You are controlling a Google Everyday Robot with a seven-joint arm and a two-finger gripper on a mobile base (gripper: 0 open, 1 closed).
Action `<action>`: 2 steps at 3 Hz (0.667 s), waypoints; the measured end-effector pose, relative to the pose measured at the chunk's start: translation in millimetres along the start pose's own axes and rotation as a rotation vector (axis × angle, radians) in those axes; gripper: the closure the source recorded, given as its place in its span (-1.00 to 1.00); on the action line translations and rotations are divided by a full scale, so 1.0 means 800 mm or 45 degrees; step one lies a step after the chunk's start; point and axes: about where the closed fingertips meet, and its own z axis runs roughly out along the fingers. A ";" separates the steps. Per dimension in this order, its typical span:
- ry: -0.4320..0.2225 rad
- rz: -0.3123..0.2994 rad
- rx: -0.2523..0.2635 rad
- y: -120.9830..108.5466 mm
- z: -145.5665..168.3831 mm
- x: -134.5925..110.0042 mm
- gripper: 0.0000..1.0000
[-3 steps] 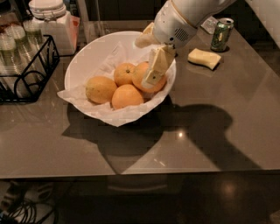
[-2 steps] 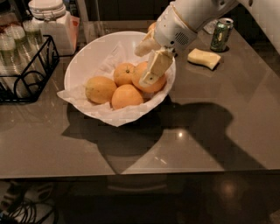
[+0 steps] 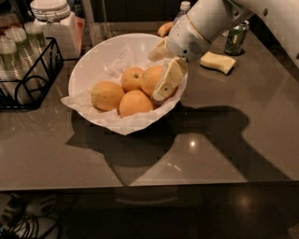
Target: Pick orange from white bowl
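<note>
The white bowl [image 3: 93,60], lined with crumpled white paper, stands at the back left of the table and holds four oranges. The orange [image 3: 150,79] is the rightmost one, deep orange and smooth. My gripper [image 3: 162,70] reaches down from the upper right into the bowl's right side. One fingertip [image 3: 167,81] lies in front of the orange and the other [image 3: 158,52] is behind it, so the jaws stand spread around it. An orange with a dark stem dot [image 3: 132,77] and two more oranges [image 3: 106,95] [image 3: 135,102] lie to its left.
A black wire rack [image 3: 28,74] with glasses stands at the left edge, with a white jar [image 3: 51,21] behind it. A yellow sponge [image 3: 217,62], a green can [image 3: 236,39] and a water bottle [image 3: 185,7] stand to the right of and behind the bowl.
The gripper has sunk slightly lower into the bowl around the rightmost orange. The oranges and the bowl have not moved.
</note>
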 end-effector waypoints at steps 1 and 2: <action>-0.002 0.030 -0.009 -0.003 0.004 0.009 -0.68; 0.000 0.049 -0.012 -0.004 0.006 0.016 -0.68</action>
